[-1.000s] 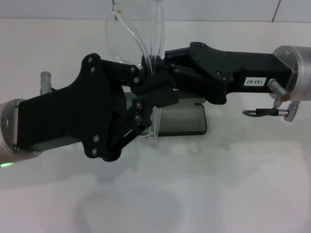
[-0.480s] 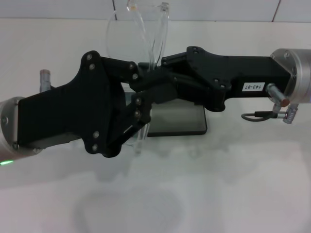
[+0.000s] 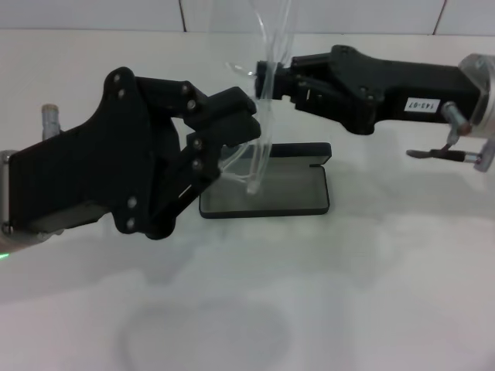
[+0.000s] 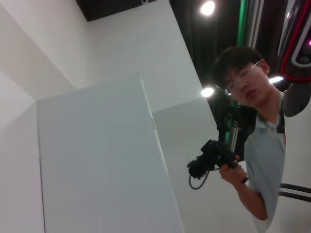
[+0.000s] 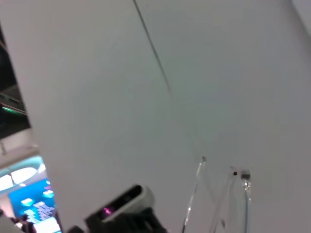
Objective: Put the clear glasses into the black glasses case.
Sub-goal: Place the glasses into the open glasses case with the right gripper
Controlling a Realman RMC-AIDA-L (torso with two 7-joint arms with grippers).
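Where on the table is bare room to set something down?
Bare table lies in front of the black glasses case and right of it. It is crowded above the case: left gripper, right gripper, clear glasses.

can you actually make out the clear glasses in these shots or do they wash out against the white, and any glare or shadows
Head view: the clear glasses show only as faint edge lines against the white table, clearer over the black glasses case; soft arm shadows fall on the near tabletop. Right wrist view: just thin temple outlines on a pale wall. Left wrist view: bright ceiling lamps flare; no glasses visible.
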